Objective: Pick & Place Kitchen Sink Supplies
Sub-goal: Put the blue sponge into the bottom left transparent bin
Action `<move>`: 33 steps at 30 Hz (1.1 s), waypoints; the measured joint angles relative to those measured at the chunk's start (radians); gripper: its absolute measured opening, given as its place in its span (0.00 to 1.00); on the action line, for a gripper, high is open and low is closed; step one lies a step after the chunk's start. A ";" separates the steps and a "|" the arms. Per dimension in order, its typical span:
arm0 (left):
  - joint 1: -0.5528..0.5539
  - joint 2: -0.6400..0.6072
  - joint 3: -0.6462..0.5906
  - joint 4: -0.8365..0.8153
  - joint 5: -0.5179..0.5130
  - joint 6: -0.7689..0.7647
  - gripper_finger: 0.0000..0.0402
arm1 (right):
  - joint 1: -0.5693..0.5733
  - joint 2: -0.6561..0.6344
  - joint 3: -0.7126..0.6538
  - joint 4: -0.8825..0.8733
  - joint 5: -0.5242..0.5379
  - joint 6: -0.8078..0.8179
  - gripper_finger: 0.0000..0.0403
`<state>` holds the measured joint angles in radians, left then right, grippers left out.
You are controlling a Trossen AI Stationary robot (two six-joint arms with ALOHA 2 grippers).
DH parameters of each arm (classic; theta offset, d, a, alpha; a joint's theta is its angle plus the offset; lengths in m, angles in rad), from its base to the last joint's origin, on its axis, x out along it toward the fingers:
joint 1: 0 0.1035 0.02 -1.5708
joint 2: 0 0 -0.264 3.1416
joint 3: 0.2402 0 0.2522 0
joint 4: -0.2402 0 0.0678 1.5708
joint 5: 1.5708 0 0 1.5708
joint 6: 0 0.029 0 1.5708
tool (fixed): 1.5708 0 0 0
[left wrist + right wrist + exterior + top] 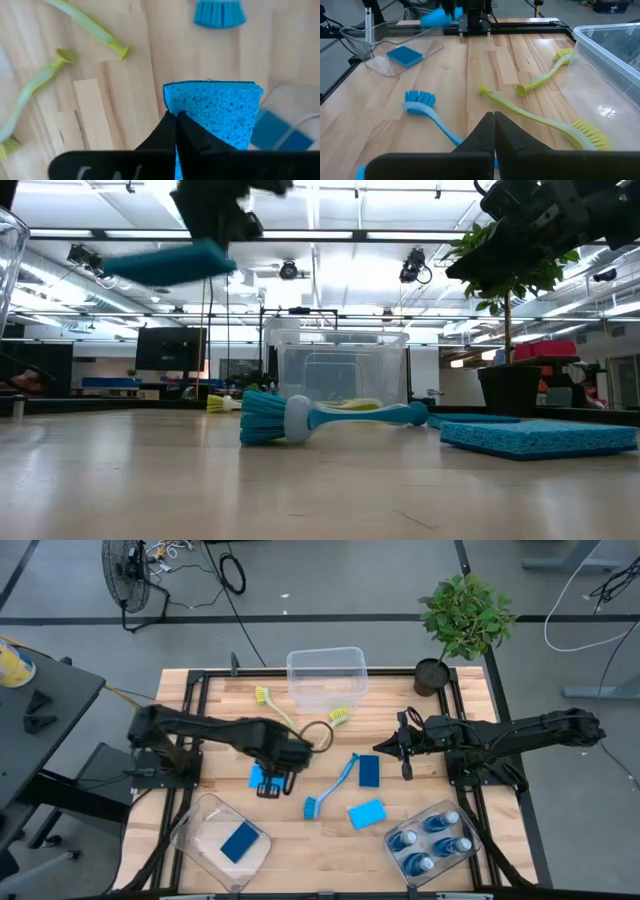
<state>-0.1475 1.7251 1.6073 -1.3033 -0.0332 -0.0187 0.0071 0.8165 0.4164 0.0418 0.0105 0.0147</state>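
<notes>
My left gripper (272, 780) points down over the table's middle left, shut on a light blue sponge (215, 110), which also shows high up in the low view (170, 262). A blue dish brush (330, 785), a dark blue sponge (369, 770) and another light blue sponge (367, 813) lie flat on the table. Two yellow-green brushes (275, 705) (340, 717) lie near the far bin. My right gripper (405, 745) hangs shut and holds nothing, right of the middle. My left gripper pinches the light blue sponge near one side edge (187, 107) between its two fingers, which come from above and point down. The sponge is lifted clear of the table and sticks out sideways from the fingers (225, 250), nearly level, slightly tilted.
A clear bin (200, 830) at the near left holds a dark blue sponge (240, 840). A second bin (470, 850) at the near right holds several blue bottles (432, 840). A third clear bin (326, 675) stands at the far middle, a potted plant (465, 615) at the far right.
</notes>
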 joint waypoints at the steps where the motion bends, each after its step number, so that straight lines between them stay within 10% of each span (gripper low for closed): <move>1: -0.003 -0.024 0.000 0.000 0.000 -0.022 0.00 | 0.000 0.000 0.000 0.000 0.000 -0.005 0.01; 19: -0.315 -0.222 -0.004 -0.064 0.121 -0.229 0.00 | 0.000 0.000 0.000 -0.009 0.015 -0.008 0.01; 33: -0.522 -0.222 -0.232 -0.003 0.115 -0.284 0.01 | 0.000 0.000 0.000 -0.014 0.033 -0.023 0.01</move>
<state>-0.6699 1.5036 1.3758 -1.3064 0.0819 -0.3022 0.0071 0.8165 0.4164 0.0273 0.0437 -0.0086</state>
